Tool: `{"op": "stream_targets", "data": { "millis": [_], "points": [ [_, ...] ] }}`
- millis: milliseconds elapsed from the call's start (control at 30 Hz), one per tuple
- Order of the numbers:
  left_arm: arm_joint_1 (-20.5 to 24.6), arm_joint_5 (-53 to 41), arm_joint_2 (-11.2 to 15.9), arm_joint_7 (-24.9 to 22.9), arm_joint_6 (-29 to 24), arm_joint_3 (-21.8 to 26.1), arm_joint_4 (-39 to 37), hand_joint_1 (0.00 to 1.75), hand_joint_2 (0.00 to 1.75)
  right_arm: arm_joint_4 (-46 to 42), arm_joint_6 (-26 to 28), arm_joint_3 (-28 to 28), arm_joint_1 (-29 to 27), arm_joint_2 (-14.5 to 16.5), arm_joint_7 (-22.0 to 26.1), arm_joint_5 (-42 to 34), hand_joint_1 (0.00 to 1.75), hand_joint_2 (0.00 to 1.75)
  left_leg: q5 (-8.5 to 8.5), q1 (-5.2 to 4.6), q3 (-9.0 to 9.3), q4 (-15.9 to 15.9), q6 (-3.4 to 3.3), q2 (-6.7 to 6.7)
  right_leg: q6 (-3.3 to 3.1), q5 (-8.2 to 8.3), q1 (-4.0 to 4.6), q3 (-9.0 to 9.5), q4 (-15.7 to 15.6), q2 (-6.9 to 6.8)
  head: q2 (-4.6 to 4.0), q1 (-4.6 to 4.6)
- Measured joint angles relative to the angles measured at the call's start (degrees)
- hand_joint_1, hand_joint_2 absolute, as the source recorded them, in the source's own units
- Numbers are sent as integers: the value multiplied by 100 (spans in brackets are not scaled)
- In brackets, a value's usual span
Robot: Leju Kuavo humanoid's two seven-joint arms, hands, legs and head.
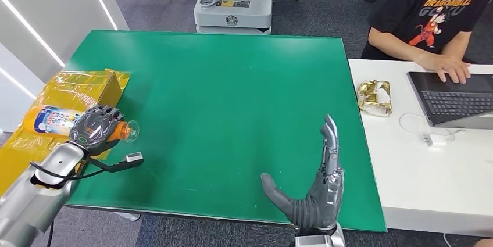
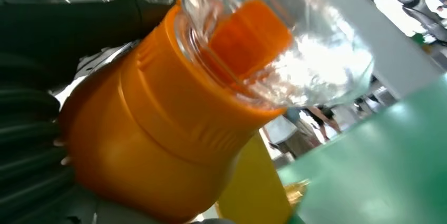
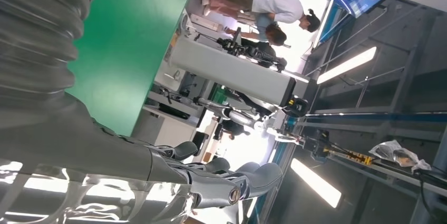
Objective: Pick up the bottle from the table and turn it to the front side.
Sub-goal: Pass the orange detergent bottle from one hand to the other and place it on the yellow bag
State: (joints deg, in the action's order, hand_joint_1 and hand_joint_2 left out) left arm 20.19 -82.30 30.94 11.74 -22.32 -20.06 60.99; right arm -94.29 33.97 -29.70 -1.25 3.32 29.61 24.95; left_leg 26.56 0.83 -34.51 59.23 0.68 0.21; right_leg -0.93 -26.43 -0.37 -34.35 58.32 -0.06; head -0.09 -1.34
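- Left robot hand [image 1: 96, 128]: clamped around the neck end of the orange bottle [image 1: 55, 120], at 9 o'clock on the green tabletop [image 1: 232, 96].
- Bottle: lying sideways, blue-and-white label [image 1: 49, 120] toward the left edge, clear cap [image 1: 130, 131] toward 3 o'clock, just past the fingers.
- Bottle body: over the yellow packaging [image 1: 75, 87] at the tabletop's left edge; lifted or resting, cannot tell.
- Left wrist view: orange shoulder [image 2: 158, 145] and clear cap [image 2: 295, 50] close against the palm.
- Right robot hand [image 1: 317, 192]: fingers apart and extended, holding nothing, at 5 o'clock near the tabletop's front edge.
- Risk, judged: slip during rotation, caused by a grip near the narrow neck with the heavier body overhanging.
- Risk, judged: snagging on the crinkled yellow packaging during the turn, dragging it along.
- Risk, judged: loose cable and connector [image 1: 132, 157] beneath the left wrist catching on the tabletop edge.
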Motion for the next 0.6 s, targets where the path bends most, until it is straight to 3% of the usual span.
{"op": "stream_targets", "data": {
  "millis": [267,600],
  "points": [
    [664,-262,-233,194,-39,-467,-1292,175,175,-118,-77,20,-36,2,-68,137,0,175,0,-1,0,0,0,4,0,0,0,-1,0,3,0,0],
    [1096,-371,-469,181,-64,-878,-2174,175,175,-174,-254,32,-46,6,-154,310,0,175,0,-1,0,0,0,2,0,0,0,1,1,2,0,1]
  ]
}}
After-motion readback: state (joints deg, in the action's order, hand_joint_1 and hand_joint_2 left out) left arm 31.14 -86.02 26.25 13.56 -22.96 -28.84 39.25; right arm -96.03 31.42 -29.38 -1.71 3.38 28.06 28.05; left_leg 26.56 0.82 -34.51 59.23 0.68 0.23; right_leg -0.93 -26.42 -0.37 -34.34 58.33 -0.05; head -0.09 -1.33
